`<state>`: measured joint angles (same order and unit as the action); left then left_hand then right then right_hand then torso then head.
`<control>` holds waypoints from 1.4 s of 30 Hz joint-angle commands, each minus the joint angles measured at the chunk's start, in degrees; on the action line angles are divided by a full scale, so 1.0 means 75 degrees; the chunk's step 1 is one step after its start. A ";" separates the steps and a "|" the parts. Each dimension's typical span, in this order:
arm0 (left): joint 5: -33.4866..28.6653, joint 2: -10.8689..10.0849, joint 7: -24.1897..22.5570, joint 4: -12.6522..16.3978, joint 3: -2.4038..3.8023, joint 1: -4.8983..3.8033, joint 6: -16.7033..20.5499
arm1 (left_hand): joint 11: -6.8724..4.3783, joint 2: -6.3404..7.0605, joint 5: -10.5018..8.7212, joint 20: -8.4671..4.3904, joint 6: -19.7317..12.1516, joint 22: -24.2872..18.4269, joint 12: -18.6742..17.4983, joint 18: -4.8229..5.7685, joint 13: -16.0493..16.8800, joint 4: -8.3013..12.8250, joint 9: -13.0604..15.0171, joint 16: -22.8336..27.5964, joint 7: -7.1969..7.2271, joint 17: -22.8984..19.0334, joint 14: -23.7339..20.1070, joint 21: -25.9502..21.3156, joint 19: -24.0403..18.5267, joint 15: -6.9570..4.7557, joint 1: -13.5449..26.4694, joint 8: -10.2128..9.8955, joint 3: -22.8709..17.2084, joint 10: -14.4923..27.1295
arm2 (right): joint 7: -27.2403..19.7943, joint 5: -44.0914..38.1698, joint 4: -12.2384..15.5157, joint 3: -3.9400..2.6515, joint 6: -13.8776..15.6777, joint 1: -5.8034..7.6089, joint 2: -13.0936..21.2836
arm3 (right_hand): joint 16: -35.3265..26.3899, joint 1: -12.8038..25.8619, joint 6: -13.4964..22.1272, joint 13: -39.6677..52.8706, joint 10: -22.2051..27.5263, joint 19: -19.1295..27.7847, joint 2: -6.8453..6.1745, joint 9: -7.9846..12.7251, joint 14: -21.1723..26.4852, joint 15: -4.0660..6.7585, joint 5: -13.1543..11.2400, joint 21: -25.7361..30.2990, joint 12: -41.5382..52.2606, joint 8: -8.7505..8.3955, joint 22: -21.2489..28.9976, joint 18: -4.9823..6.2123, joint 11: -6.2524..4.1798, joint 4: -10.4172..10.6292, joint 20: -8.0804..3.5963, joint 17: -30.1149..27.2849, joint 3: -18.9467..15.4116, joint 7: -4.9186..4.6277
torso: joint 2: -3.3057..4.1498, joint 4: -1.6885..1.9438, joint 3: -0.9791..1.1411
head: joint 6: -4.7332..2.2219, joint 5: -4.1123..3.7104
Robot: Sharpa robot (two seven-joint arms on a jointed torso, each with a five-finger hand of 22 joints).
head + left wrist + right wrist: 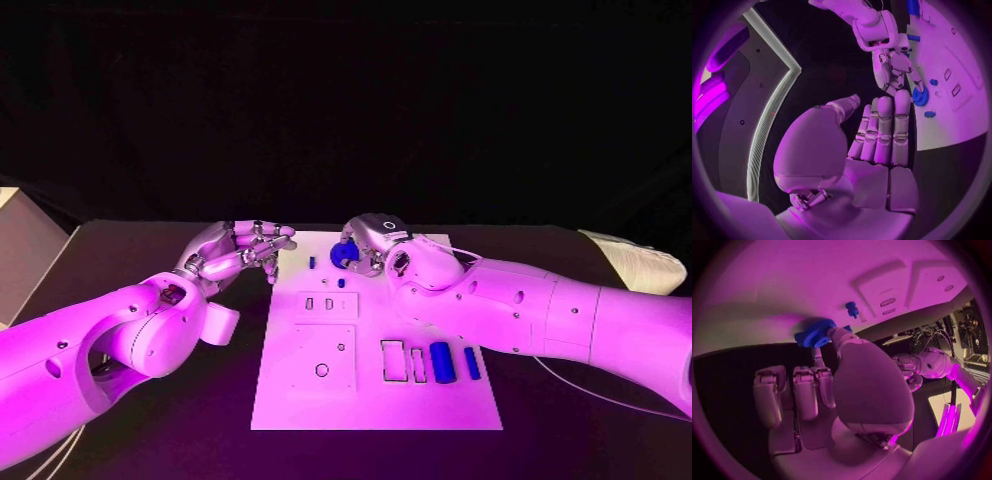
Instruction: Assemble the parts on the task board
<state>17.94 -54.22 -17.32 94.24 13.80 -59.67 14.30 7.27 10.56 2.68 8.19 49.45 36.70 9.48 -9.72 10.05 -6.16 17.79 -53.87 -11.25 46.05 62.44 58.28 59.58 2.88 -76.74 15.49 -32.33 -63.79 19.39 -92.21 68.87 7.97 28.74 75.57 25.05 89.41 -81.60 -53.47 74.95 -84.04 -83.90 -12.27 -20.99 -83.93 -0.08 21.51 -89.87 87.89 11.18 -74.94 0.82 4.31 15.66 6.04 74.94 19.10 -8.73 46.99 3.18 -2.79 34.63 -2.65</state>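
The white task board (296, 385) lies in the middle of the black table. My right hand (381, 244) is over the board's far edge and pinches a blue gear (343, 254). In the right wrist view the gear (816, 333) sits at the tip of the thumb (842, 337), just above the board (786, 285). My left hand (238, 250) hovers at the board's far left corner, fingers apart and holding nothing. The left wrist view shows its fingers (882, 127) stretched toward the gear (921, 96) and the right hand (892, 62).
A small blue peg (312, 262) stands near the board's far left, and another small blue piece (342, 283) lies beside it. Blue cylinders (441, 362) lie beside slots at the board's near right. A pale box (22, 250) stands at the table's left edge.
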 commanded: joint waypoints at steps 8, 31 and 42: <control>0.0047 0.0009 0.0004 0.0009 0.0005 -0.0001 -0.0153 | -0.0011 -0.0024 0.0025 0.0016 -0.0063 0.0007 0.0012 -0.0015 0.0008 0.0048 0.0008 0.0028 0.0003 -0.0010 -0.0023 0.0044 -0.0051 0.0014 0.0023 -0.0028 -0.0003 0.0064 | 0.0074 -0.0163 -0.0038 0.0005 -0.0136 -0.0014 0.0022 | 0.0036 0.0130 0.0176 0.1481 -0.0279 -0.0813 -0.0194 0.0047 -0.0775 -0.0007 -0.0167 -0.0017 -0.0126 -0.0062 -0.2007 -0.0109 0.0016 0.0017 -0.0009 0.1857 0.0105 -0.0066 | -0.0009 -0.0008 -0.0004 | 0.0017 0.0008; 0.0060 -0.0012 0.0017 0.0008 0.0005 0.0000 -0.0138 | -0.0009 -0.0027 0.0025 0.0018 -0.0073 0.0019 0.0015 -0.0015 0.0014 0.0053 0.0014 0.0028 0.0003 -0.0013 -0.0025 0.0061 -0.0064 0.0016 0.0036 -0.0028 -0.0003 0.0078 | -0.0343 0.0490 0.0019 0.0005 -0.0461 -0.0013 0.0175 | 0.0065 0.1922 0.0323 0.1374 -0.0148 -0.0813 0.0568 0.0096 -0.0799 -0.0092 -0.0459 -0.0017 -0.0231 -0.0254 -0.2007 -0.0109 0.0085 0.0150 0.0095 0.1962 -0.1051 -0.0112 | -0.0003 -0.0004 -0.0004 | 0.0015 0.0001; 0.0061 -0.0014 0.0018 0.0011 0.0005 0.0003 -0.0130 | -0.0009 -0.0036 0.0026 0.0019 -0.0079 0.0020 0.0014 -0.0015 0.0016 0.0056 0.0016 0.0028 0.0002 -0.0014 -0.0025 0.0066 -0.0070 0.0016 0.0035 -0.0030 -0.0010 0.0086 | -0.0312 0.0547 0.0007 0.0006 -0.0611 -0.0013 0.0298 | 0.0072 0.1992 0.0260 0.1427 -0.0202 -0.0813 0.0730 0.0091 -0.0805 -0.0061 0.0043 -0.0017 -0.0193 -0.0231 -0.2007 -0.0109 0.0056 0.0132 0.0060 0.1987 -0.0618 -0.0087 | -0.0005 -0.0004 -0.0004 | 0.0029 -0.0003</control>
<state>18.21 -54.38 -16.95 94.21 13.80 -59.65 14.13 7.06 10.56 2.68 8.40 49.26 36.79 9.48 -9.72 10.10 -6.16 17.84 -53.86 -11.05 46.01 62.44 58.63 59.38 2.88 -76.74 15.49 -32.33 -63.59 17.21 -88.50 69.00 7.86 26.22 75.67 27.02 89.64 -66.72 -51.10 74.92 -84.04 -83.89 -7.16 -20.26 -83.93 -0.52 21.69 -89.87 86.18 9.17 -74.91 0.82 4.71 16.62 6.48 74.92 14.24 -9.29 46.94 3.10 -2.81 34.82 -2.61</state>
